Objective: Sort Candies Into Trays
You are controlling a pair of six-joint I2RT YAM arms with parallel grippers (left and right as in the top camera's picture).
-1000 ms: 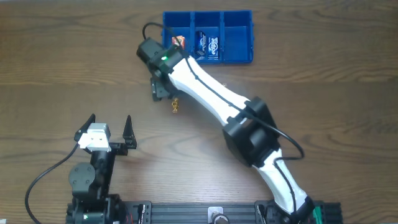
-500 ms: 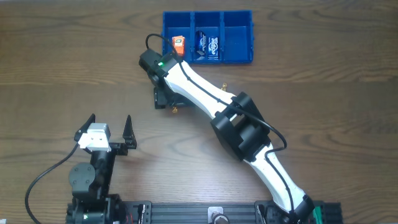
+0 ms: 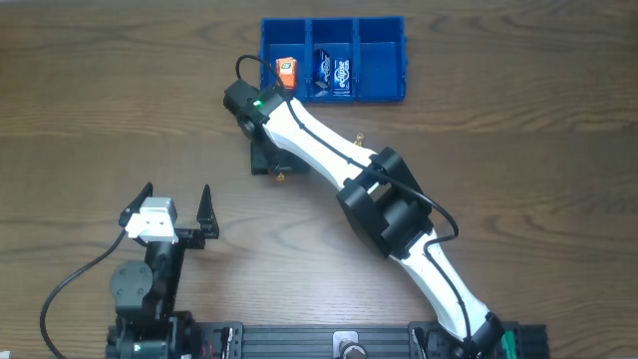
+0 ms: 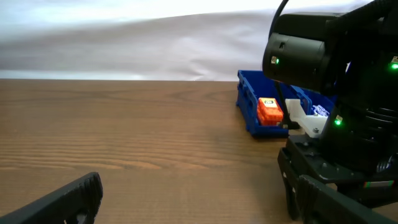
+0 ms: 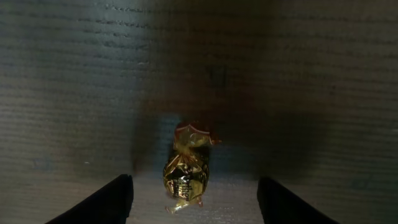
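Gold candy [image 5: 185, 174] inside right claw [image 5: 196, 190], spread wide; left claw [image 3: 177, 191] wide, empty.

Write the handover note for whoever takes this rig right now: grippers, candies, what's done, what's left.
Left gripper: open, empty, raised over the left of the table near its base.
Right gripper: open, down at the table, fingers either side of the gold-wrapped candy, not closed on it.
Blue tray, three compartments: orange candy in the left one, two blue-wrapped candies in the middle one, right one empty.
Done: three candies in the tray.
Left: close on the gold-wrapped candy, lift it, probably drop it in the empty right compartment.
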